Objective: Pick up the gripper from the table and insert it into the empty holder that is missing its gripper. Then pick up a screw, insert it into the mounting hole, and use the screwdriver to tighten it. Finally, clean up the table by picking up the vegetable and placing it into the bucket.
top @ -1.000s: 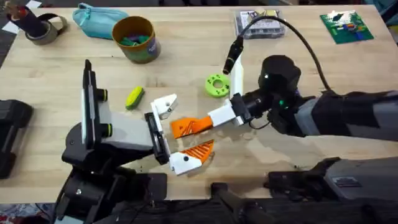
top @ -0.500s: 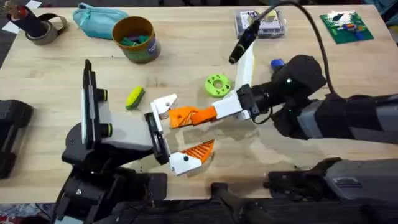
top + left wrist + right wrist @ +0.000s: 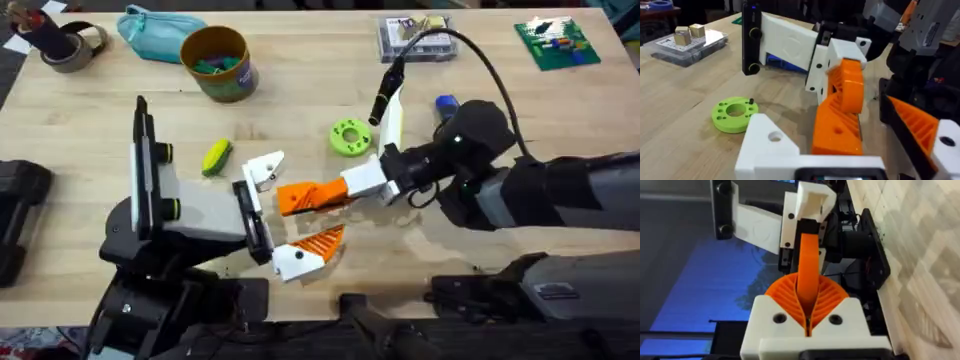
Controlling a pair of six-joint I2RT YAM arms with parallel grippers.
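Note:
My right gripper (image 3: 352, 187) is shut on the gripper (image 3: 303, 197), an orange wedge, and holds it between the left arm's two fingers. Its tip lies just beside the empty white holder (image 3: 265, 172); I cannot tell whether they touch. In the left wrist view the orange gripper (image 3: 836, 129) sits next to the holder (image 3: 767, 147), whose mounting hole (image 3: 775, 136) shows. In the right wrist view the wedge (image 3: 808, 267) points at the holder (image 3: 812, 199). My left gripper (image 3: 290, 212) is open. The vegetable (image 3: 216, 156) lies on the table. The bucket (image 3: 216, 62) stands at the back. The screwdriver (image 3: 445, 102) is mostly hidden behind the right arm.
A green ring (image 3: 349, 136) lies behind the grippers. A clear parts box (image 3: 415, 36) and a green circuit board (image 3: 556, 42) sit at the back right. A light-blue pouch (image 3: 152, 30) and a tape roll (image 3: 68, 46) are at the back left.
The right gripper carried the orange wedge up against the white holder, then drew it slightly back toward the front. The left arm stayed still.

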